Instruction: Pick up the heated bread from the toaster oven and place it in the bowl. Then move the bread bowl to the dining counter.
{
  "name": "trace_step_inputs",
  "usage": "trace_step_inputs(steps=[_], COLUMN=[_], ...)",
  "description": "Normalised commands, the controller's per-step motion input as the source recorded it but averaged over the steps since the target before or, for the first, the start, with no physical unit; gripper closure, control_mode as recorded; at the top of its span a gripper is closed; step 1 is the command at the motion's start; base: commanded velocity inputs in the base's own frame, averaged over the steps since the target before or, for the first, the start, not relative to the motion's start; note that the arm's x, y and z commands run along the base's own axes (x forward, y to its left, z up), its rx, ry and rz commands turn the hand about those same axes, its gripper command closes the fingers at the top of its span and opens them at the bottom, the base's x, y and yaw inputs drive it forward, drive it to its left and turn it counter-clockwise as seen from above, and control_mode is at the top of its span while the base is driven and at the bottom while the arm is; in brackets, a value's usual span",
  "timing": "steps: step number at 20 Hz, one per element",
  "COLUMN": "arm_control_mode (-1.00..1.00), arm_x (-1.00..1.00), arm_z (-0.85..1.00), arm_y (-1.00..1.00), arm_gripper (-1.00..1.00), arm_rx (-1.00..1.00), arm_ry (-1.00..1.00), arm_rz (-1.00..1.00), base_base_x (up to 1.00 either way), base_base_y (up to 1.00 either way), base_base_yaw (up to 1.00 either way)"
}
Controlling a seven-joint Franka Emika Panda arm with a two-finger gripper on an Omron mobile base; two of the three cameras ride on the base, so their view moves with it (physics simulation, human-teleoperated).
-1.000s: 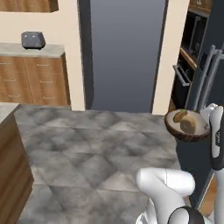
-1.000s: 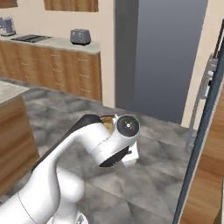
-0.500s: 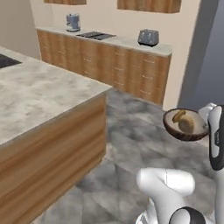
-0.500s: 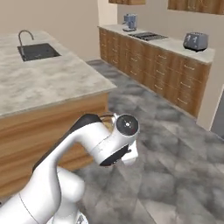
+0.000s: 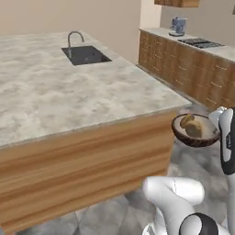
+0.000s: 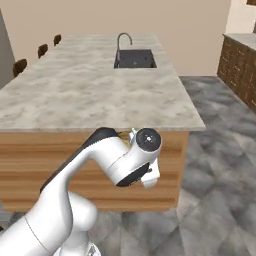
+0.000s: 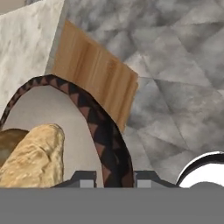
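bowl (image 5: 196, 131) dark brown, held up in the air off the corner of the dining counter (image 5: 69, 87), not on it, floor below. Inside the bowl: heated bread (image 5: 192, 127), golden-brown pieces lying on the tan-grey inside, leaning toward the near wall. Hand view same thing up close: bowl (image 7: 100, 131) rim with triangle pattern runs between the two finger tips, bread (image 7: 33, 155) just inside the rim at lower left. gripper (image 7: 113, 178) nearly closed, pinched on the bowl rim, one finger inside and one outside. Counter corner and wooden base visible past the rim in hand view.

Dining counter: light marbled top, wood side panel, sink (image 5: 85, 54) with curved tap set in the far part. Right base view shows the counter (image 6: 95, 90) side on, sink (image 6: 135, 58) toward the far end, dark stool tops (image 6: 20, 65) along the far left edge. Arm elbow sits in front of the wooden base there; bowl hidden behind the arm.

Background in left base view: wooden cabinets with a coffee machine (image 5: 178, 25) and a cooktop (image 5: 201, 43) on their counter.

Versus half a second ago: whole view has swung, camera moved with the base; counter now much closer and wider in frame, sink now in left base view. Bowl and bread in same spot relative to the arm, grip unchanged
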Motion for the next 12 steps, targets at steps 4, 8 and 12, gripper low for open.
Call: trace_step_inputs(steps=[4, 8, 12], arm_control_mode=[1.00, 1.00, 1.00], arm_x=[0.00, 0.00, 0.00], arm_z=[0.00, 0.00, 0.00], arm_y=[0.00, 0.00, 0.00], arm_gripper=[1.00, 1.00, 1.00], arm_rx=[0.00, 0.00, 0.00], arm_ry=[0.00, 0.00, 0.00], arm_rz=[0.00, 0.00, 0.00], base_base_x=[0.43, 0.68, 0.95], base_base_y=[0.58, 1.00, 1.00], base_base_yaw=[0.71, 0.46, 0.33])
